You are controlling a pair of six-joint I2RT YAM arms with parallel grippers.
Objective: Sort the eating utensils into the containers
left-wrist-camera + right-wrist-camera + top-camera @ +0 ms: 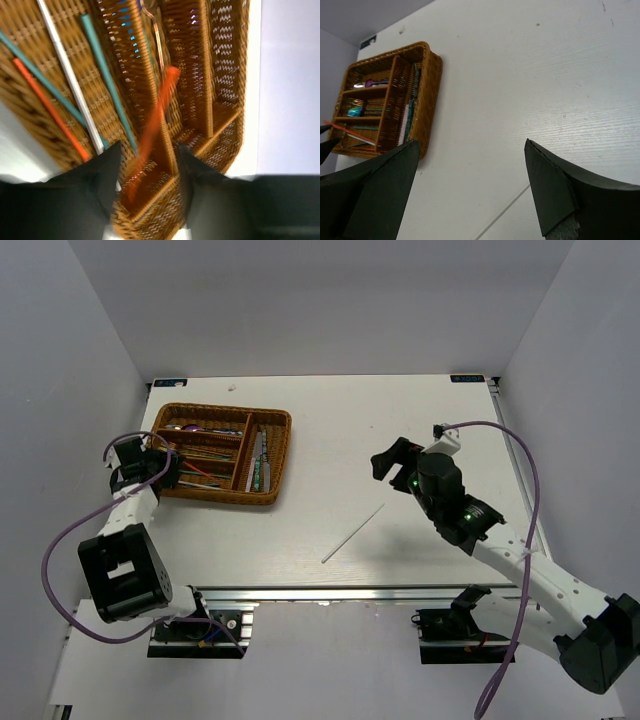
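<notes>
The brown wicker tray [283, 445] stands at the back left and holds several utensils. My left gripper [170, 472] hangs over its near left corner. In the left wrist view the left gripper [147, 147] has its jaws apart, and a blurred orange chopstick [155, 115] slants loosely between them over a tray divider [210, 75]. Teal [107, 85], white [70, 80] and orange [47, 105] chopsticks lie in the neighbouring section. A pale chopstick [352, 533] lies on the table, and it also shows in the right wrist view [505, 212]. My right gripper [392, 462] is wide open and empty above the table [471, 142].
The tray [432, 85] shows at the left of the right wrist view, with a purple-handled spoon [372, 83] in a far section. White walls close in the table on three sides. The arm bases and rail sit at the near edge [330, 592].
</notes>
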